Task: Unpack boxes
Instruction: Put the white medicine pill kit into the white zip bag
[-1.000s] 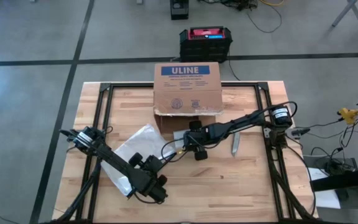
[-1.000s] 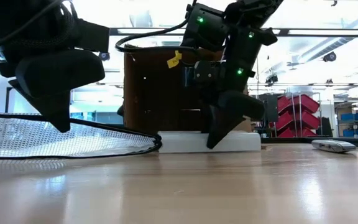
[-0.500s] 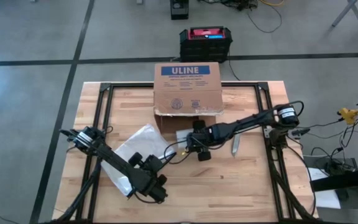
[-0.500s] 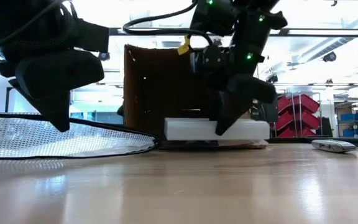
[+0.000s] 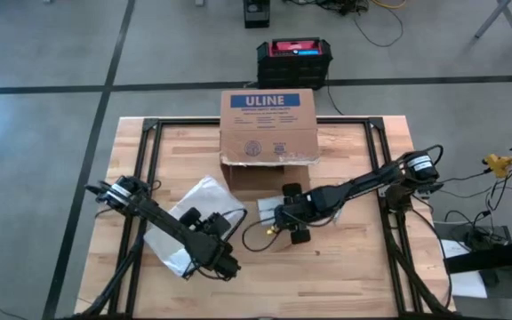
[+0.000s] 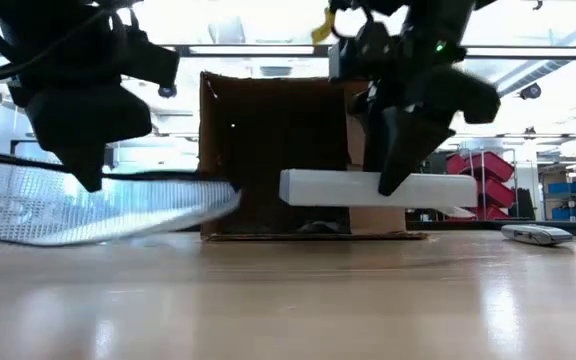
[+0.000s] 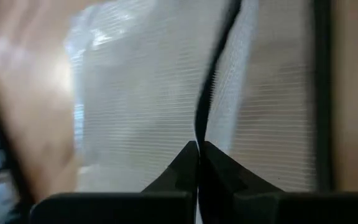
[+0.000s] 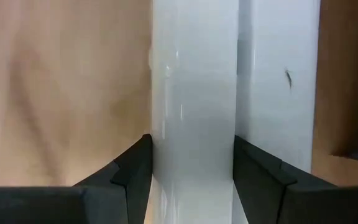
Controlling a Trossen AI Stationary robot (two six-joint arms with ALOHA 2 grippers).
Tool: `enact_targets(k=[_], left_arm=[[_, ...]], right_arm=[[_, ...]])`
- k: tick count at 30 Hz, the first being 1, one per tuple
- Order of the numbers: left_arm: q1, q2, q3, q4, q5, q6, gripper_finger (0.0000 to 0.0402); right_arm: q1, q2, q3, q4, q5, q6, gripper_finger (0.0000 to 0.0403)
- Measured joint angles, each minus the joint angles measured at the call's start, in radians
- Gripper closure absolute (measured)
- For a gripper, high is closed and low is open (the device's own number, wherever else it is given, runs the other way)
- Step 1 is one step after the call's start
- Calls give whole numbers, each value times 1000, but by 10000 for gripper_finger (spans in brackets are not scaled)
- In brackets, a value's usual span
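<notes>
We count one cardboard box [image 5: 268,135] at the worktop's [image 5: 354,267] far edge, lying on its side, mouth toward us. It looks light and stiff — best taken by a flap edge. The right gripper [image 6: 400,185] is clamped across one white slab [image 6: 376,188], lifted clear. The left gripper [image 7: 198,148], fingers together, pinches one mesh bag [image 5: 189,220].

Showing desk [image 5: 354,267] of pale jointed wood planks, smooth, faintly glossy. Showing box [image 5: 269,126] of brown matt corrugated cardboard, carrying a blue printed paper label. Showing white bar [image 6: 376,188] looking smooth and glossy, clasped between matt black plastic fingers [image 8: 132,168]. Showing clear plastic bag [image 5: 192,224], glossy, finely ribbed. Showing desk frame [image 5: 154,151] of matt black metal.
</notes>
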Motion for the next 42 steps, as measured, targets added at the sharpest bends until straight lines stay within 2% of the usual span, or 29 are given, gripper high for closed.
enact_targets(k=[4, 13, 24, 27, 34, 42], left_arm=[[42, 0, 0, 30, 3, 27, 401], [122, 0, -2, 328, -16, 282, 401], [136, -2, 102, 348, -90, 403, 401], [136, -2, 110, 397, -105, 452, 401], [134, 1, 105, 594, -108, 672, 401], [134, 2, 87, 643, -134, 776, 401]], right_arm=[[46, 5, 0, 18, -12, 27, 233], [110, 6, 6, 134, -48, 63, 230], [111, 7, 2, 130, -42, 62, 232], [111, 7, 1, 132, -42, 53, 233], [119, 7, -7, 99, -57, 38, 237], [140, 15, -30, 113, -75, 19, 238]])
